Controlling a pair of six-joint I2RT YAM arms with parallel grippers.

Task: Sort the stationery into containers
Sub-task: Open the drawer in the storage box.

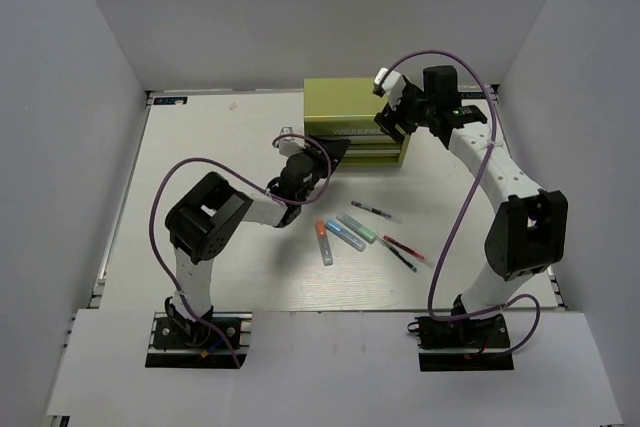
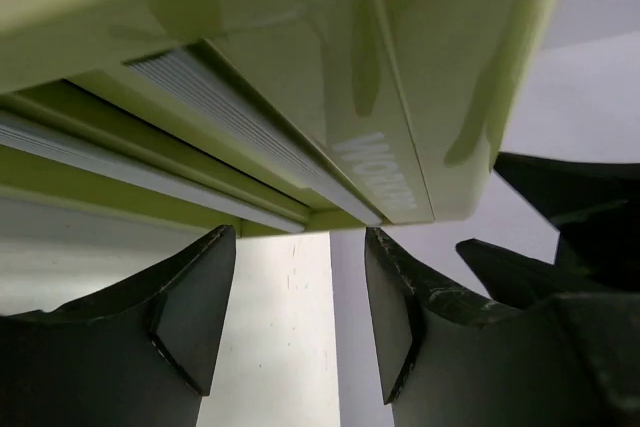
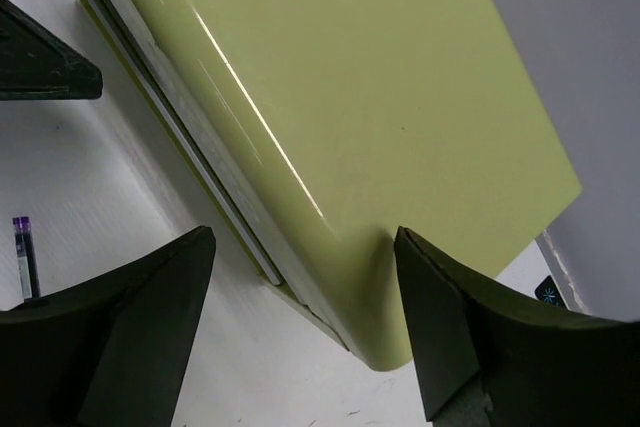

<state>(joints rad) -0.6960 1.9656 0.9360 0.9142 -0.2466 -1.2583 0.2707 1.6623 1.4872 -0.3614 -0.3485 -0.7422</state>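
The olive-green tool chest (image 1: 345,107) stands at the back middle of the table, its two drawer fronts facing the arms. My left gripper (image 1: 328,153) hangs open just in front of the chest's left front corner, with nothing between its fingers (image 2: 400,307); the chest (image 2: 300,67) fills the view above it. My right gripper (image 1: 388,125) is open over the chest's right front corner (image 3: 380,147), fingers on either side without touching. Orange-red marker (image 1: 323,241), blue marker (image 1: 345,235) and green marker (image 1: 358,228) lie together on the table, thin pens (image 1: 371,210) (image 1: 400,247) next to them.
White walls close in the table on the left, back and right. One pen end (image 3: 22,255) shows at the left edge of the right wrist view. The right gripper's dark fingers (image 2: 560,217) appear beyond the chest in the left wrist view.
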